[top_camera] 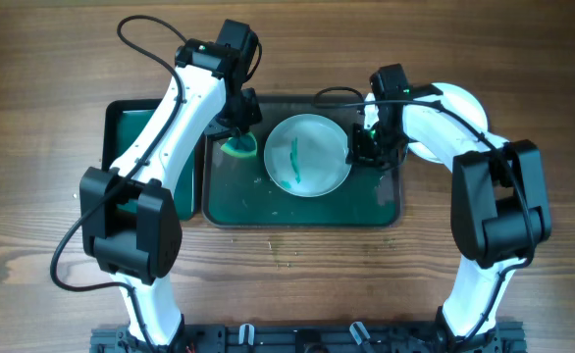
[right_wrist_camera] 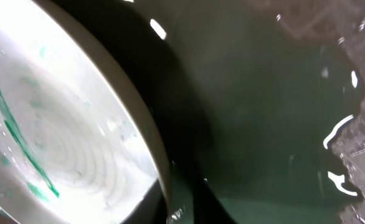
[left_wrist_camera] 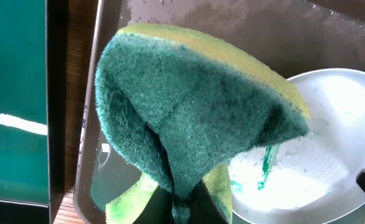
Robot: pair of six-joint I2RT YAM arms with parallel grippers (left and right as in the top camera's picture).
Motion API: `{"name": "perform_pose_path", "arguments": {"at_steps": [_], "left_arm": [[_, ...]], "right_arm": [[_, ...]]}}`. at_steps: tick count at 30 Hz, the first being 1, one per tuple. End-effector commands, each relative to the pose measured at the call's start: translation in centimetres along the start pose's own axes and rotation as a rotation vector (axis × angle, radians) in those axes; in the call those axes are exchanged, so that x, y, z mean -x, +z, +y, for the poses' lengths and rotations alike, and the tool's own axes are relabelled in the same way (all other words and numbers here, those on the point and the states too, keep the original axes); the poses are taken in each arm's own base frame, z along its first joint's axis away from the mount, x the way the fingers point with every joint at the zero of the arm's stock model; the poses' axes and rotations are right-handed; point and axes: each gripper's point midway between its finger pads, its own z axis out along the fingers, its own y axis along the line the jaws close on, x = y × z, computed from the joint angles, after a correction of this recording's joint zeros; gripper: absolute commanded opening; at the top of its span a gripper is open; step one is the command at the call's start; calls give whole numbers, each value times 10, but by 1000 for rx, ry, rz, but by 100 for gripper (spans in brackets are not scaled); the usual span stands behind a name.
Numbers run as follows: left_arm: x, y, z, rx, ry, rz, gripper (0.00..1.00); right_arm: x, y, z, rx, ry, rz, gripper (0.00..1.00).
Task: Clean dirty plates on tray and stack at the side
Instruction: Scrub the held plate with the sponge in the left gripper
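Plate (top_camera: 307, 154) lies central on the tray (top_camera: 386, 211) overhead; the left wrist shows the left gripper (left_wrist_camera: 182, 208) clamped on a folded green sponge (left_wrist_camera: 195, 118). Right gripper (top_camera: 366, 147) sits at the plate's rim, finger gap narrow.

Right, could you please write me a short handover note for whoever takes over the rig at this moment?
Left gripper: shut on the green and yellow sponge, over the left end of the large green tray, next to the smeared plate.
Right gripper: at that plate's right rim; nearly shut.
The smeared plate lies in the tray's middle, with teal smears not yet wiped off.
A second white plate shows partly under the right arm, off the tray to its right.
Done: sponge in hand.
Left: scrub the smeared plate, then stack it at the side.
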Motion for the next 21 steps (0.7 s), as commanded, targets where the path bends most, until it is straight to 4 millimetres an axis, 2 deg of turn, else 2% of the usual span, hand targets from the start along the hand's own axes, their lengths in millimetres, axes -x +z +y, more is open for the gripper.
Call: {"name": "perform_pose_path", "arguments": {"at_steps": [1,7,9,10,16,21], "left_arm": [[1,-3,-8,-42,14,5,4],[-5,7,-13,-76,14,33,4],[-8,10,-15,-90,16,44,4],[-9,12,-17,-97,17,48,4],[-21,29,-34,-130,57,52,4],[-34,44,-58,-187,105,55,4]], "right_arm": [[-4,5,3,22,-15,-11,11],[-3,9,11,80,-40,-20,13],[-3,9,11,81,-40,-21,4],[-3,9,11,80,-39,-21,4],[-9,14,12,78,-45,-11,4],[-11,16,13,78,-47,-7,4]]}}
